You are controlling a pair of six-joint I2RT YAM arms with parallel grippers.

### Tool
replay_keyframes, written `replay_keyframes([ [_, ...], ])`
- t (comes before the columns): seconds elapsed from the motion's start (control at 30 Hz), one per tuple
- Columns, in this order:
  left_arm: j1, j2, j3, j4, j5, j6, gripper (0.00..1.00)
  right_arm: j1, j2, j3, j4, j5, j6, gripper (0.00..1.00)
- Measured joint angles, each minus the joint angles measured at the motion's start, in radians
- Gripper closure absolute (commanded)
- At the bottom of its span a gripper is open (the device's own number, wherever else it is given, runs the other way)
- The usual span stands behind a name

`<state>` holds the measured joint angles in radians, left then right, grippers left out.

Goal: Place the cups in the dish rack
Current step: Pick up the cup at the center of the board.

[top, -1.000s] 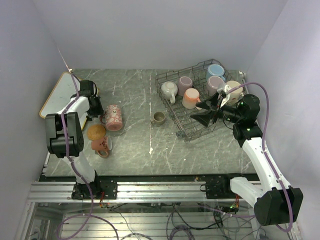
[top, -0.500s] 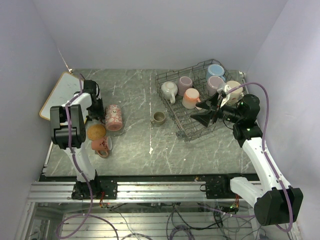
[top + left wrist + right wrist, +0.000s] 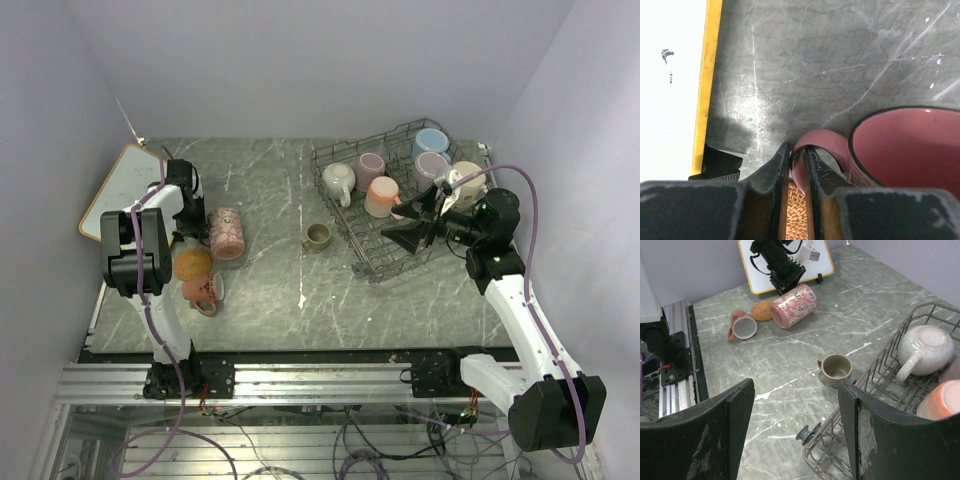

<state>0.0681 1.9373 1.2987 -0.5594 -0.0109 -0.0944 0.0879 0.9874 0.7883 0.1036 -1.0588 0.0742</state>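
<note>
My left gripper [image 3: 200,228] is shut on the pink handle [image 3: 820,142] of the floral-printed mug [image 3: 227,233], which lies on its side at the table's left. In the left wrist view its pink inside [image 3: 910,145] fills the right of the frame. My right gripper [image 3: 412,225] is open and empty, above the near left part of the grey wire dish rack [image 3: 372,268]. Several mugs sit in the rack, among them cream [image 3: 338,180], peach [image 3: 382,196] and light blue [image 3: 432,142]. A small olive cup [image 3: 317,235] stands on the table left of the rack, and a pink mug [image 3: 203,291] lies near the left front.
A round cork coaster [image 3: 193,264] lies just in front of the floral mug, and it shows between my left fingers [image 3: 795,215]. A wood-framed whiteboard [image 3: 120,185] leans at the far left. The right wrist view shows the olive cup [image 3: 836,367] beside the rack's rim [image 3: 875,372].
The left arm has turned and closed in on the floral mug, which has shifted slightly toward the far side. The right arm has not moved.
</note>
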Motion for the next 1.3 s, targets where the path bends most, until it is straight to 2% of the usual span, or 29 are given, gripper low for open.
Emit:
replay_keyframes([
  [0.1, 0.001, -0.001, 0.000, 0.000, 0.009, 0.001, 0.92, 0.000, 0.000, 0.000, 0.000, 0.000, 0.000, 0.33],
  [0.13, 0.001, -0.003, 0.000, 0.002, 0.016, -0.005, 0.93, 0.000, 0.000, 0.000, 0.000, 0.000, 0.000, 0.33],
  [0.43, 0.000, -0.095, -0.055, 0.054, 0.143, -0.095, 0.93, 0.000, 0.005, 0.000, 0.000, 0.000, 0.000, 0.33],
  [0.67, 0.000, -0.183, -0.217, 0.168, 0.255, -0.231, 0.93, 0.000, 0.008, -0.006, 0.005, 0.000, 0.001, 0.32],
  [0.83, -0.001, -0.269, -0.335, 0.233, 0.283, -0.333, 0.93, 0.012, 0.029, -0.030, 0.029, -0.016, 0.016, 0.32],
  [1.1, -0.006, -0.381, -0.473, 0.337, 0.297, -0.507, 0.93, 0.156, 0.172, -0.050, 0.059, -0.004, 0.002, 0.31],
  [1.3, -0.056, -0.417, -0.565, 0.414, 0.293, -0.683, 0.93, 0.237, 0.266, -0.113, 0.186, 0.013, 0.111, 0.31],
])
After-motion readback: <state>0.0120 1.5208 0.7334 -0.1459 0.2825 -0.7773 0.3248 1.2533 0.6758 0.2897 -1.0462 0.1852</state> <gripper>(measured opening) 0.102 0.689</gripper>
